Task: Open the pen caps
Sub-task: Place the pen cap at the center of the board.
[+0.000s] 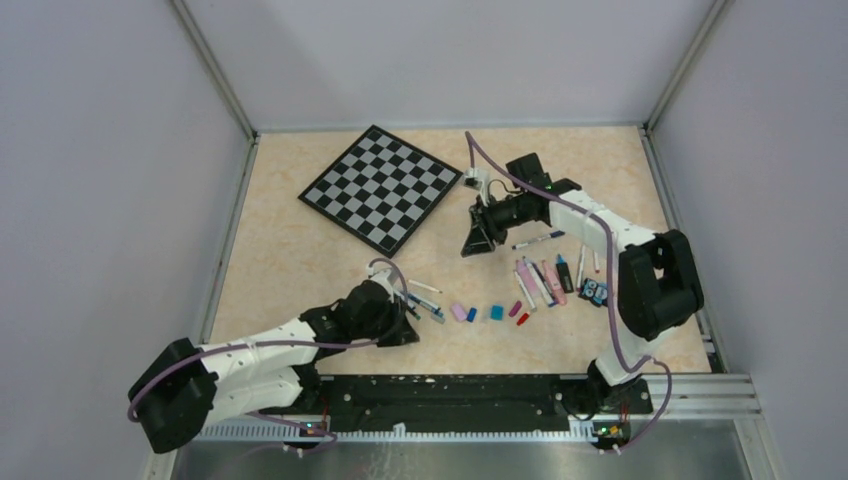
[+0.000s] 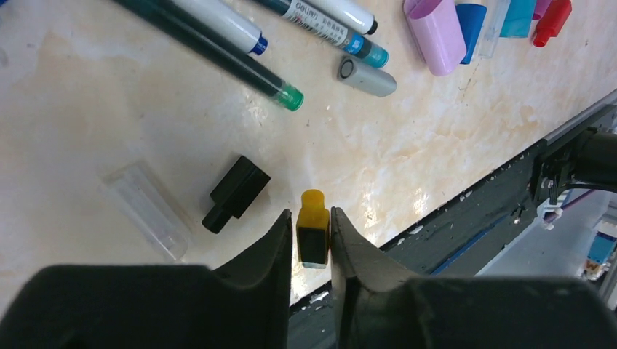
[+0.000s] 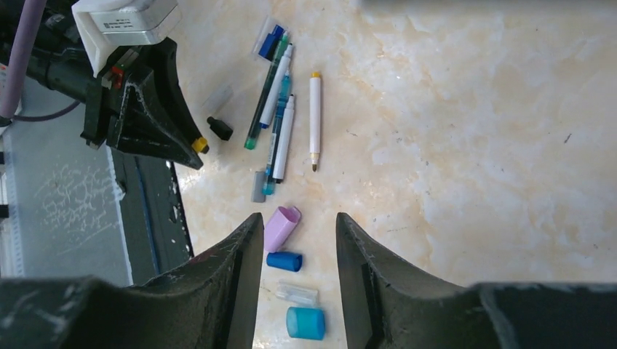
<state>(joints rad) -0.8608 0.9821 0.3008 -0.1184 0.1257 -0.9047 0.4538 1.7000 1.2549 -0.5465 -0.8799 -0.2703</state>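
Left gripper (image 2: 311, 213) low over the table (image 2: 436, 145), near edge, left of centre. Its jaws are narrow and flank the yellow cap (image 2: 313, 234) closely on both sides. Pinching or just slack: cannot tell. Right gripper (image 3: 298, 219) farther back on the right, jaws spread, nothing between them.

Risks, as I judge them:
- The yellow cap is close to the black rail (image 2: 473, 211) at the near edge. Let go from any height, so small and hard a piece may bounce or roll under it.
- It could cling to one pad and be dragged on lifting.
- Loose black cap (image 2: 234, 193) and clear sleeve (image 2: 149, 209) lie just beside the fingers (easy to knock).

Materials:
- Caps are stubby moulded plastic, smooth.
- Yellow one is squared at the body with a rounded nose.
- Black one is stepped and matte.
- Pink cap (image 2: 435, 33) is fat, glossy, hollow.
- Pens (image 2: 218, 57) are thin, round, prone to roll.
- Table surface is pale, marbled, slick-looking
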